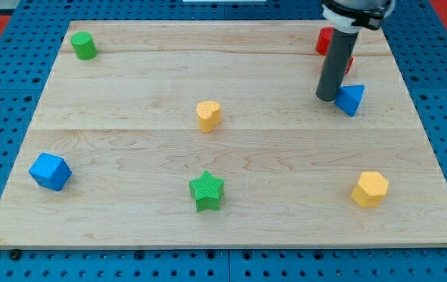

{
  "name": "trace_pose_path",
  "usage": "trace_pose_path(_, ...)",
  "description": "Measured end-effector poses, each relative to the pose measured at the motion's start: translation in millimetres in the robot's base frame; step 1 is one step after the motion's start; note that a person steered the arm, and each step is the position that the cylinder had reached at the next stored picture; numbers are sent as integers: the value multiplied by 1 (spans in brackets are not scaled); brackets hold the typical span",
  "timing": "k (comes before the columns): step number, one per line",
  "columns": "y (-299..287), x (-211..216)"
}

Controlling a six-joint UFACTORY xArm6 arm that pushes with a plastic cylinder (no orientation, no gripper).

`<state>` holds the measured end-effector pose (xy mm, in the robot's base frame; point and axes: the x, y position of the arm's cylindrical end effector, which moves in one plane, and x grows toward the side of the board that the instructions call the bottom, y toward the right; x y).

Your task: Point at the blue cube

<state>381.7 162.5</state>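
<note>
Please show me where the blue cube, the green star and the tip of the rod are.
blue cube (49, 171): camera view, middle of its top face.
green star (206, 189): camera view, centre of its top.
my tip (327, 97): camera view, very end of the rod.

A single camera looks down at a slant from the near long edge of the surface (231, 74), facing across it toward the far edge. The far edge appears shorter than the near one, so the lens sits raised and tilted forward, not straight overhead. It stands close enough that the wooden board fills nearly the whole width, with only a rim of blue pegboard (4, 86) around it. All four corners show. The rod (338, 63) enters from the view's top right, its upper part cut off by the frame edge. No second view exists to overlap with this one
</note>
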Motion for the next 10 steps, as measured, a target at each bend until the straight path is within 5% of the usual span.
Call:
trace_pose_path(2, -19, -7)
trace_pose_path(4, -68, 46)
trace_pose_path(10, -411, 198)
